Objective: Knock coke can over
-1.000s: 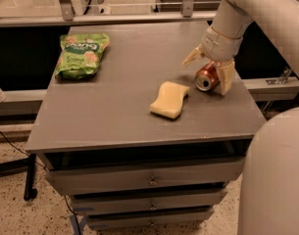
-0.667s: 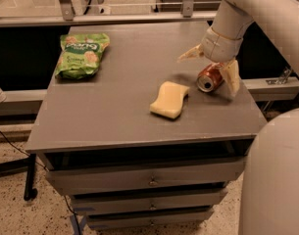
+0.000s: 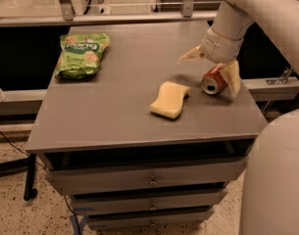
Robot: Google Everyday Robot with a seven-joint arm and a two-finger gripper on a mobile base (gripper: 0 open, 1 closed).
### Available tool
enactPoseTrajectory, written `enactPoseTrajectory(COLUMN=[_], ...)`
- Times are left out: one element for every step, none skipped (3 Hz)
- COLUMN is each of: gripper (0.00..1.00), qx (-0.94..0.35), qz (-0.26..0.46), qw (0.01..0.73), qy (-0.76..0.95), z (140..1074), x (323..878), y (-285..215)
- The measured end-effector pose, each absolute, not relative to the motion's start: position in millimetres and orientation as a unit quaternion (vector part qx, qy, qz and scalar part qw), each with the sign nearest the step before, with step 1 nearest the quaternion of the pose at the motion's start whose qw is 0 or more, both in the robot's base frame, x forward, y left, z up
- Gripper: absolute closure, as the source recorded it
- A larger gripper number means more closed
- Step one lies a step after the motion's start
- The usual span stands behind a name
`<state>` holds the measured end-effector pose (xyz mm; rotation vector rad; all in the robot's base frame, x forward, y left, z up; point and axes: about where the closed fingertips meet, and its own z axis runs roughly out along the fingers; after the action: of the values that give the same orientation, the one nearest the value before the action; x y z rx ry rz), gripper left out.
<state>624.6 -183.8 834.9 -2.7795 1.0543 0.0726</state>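
The claw [image 3: 211, 65] gapes wide over the tipped coke can [image 3: 214, 80], sponge [image 3: 169, 100] just beside (green bag [image 3: 82, 54] well apart).

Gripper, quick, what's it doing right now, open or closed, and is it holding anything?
Gripper: open, fingers spread either side of the tipped coke can, holding nothing.

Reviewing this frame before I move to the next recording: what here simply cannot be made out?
One camera view only:
- Coke can: its far end is hidden behind the gripper, which straddles it with its fingers spread. Whether it lies flat or leans on a finger, I cannot tell.
- Arm: cut off by the top and right edges.
- Green bag: the small print is too blurred to read.
- Drawers: their contents are hidden by the shut fronts.
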Motion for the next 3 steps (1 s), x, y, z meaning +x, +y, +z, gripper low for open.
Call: enactPoseTrajectory(gripper=[0.00,0.00,0.00], qx=[-0.932,-0.932,-0.929], qz=[0.024,0.024,0.020], qw=[0.084,0.084,0.087], qy=[0.353,0.352,0.360], z=[834.8,835.2,837.9], x=[624.3,623.3,623.3], y=[-183.8,-183.1,-187.0])
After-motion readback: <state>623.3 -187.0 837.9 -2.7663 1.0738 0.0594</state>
